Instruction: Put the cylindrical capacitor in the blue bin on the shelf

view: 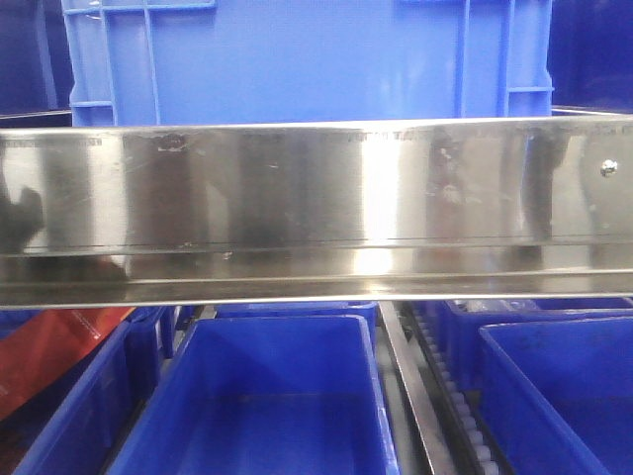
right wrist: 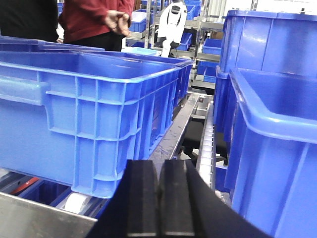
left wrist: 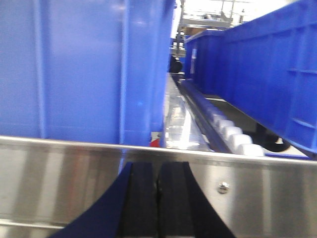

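Left gripper (left wrist: 157, 198) closed, right gripper (right wrist: 159, 198) closed, shelf (view: 316, 208) rail, blue bin (view: 262, 396), no legible writing

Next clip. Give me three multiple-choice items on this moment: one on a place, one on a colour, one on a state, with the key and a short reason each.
1. In the front view, where does the steel rail of the shelf run?
A. Across the picture, a blue bin above it
B. Upright along the left edge
C. Under all the bins

2. What colour are the bins on the shelf?
A. Green
B. Blue
C. Grey

3. How do the left gripper's fingers stand?
A. Wide apart
B. Pressed together with nothing showing between them
C. Clamped on a bottle

Key: 1 A, the rail spans the frame with a bin behind and above it, more below. 2 B, every bin shows blue. 3 B, the black pads meet in the left wrist view.
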You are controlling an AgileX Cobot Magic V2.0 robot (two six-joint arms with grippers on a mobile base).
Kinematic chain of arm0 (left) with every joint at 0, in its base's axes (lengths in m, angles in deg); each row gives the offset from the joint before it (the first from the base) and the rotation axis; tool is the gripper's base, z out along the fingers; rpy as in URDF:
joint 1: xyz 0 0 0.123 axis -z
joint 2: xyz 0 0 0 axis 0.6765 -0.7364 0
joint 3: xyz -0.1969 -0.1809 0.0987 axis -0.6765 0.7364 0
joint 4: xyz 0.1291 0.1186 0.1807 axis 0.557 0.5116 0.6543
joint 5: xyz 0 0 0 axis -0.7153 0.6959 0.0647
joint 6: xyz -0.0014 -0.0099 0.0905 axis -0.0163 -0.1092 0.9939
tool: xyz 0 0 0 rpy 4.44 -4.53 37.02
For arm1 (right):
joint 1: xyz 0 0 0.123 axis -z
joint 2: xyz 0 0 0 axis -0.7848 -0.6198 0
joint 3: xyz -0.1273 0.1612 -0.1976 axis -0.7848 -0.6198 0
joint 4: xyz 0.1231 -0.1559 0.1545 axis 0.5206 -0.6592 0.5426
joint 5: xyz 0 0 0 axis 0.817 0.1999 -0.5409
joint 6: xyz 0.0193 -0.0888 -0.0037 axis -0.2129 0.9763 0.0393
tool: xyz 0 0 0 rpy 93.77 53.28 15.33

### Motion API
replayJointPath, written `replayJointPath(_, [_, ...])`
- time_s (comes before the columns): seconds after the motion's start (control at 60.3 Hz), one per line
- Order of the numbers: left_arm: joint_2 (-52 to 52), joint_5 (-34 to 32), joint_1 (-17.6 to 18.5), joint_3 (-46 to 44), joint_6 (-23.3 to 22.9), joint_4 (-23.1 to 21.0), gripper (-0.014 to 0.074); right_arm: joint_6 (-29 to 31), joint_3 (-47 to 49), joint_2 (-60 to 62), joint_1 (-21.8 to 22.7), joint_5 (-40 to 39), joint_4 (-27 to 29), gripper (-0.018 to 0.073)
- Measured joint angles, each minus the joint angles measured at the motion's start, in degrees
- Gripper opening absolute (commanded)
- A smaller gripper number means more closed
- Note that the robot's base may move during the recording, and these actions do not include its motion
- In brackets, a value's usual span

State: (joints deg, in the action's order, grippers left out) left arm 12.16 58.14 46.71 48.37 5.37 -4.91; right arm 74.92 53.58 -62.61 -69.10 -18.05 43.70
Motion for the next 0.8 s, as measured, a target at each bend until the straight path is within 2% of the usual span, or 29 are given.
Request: replayJointPath(0.796, [0.00, 0.00, 0.45, 0.10, 0.00, 0.00, -0.0111, 0.00, 0.00, 0.00, 0.00, 0.00, 0.00, -0.0160])
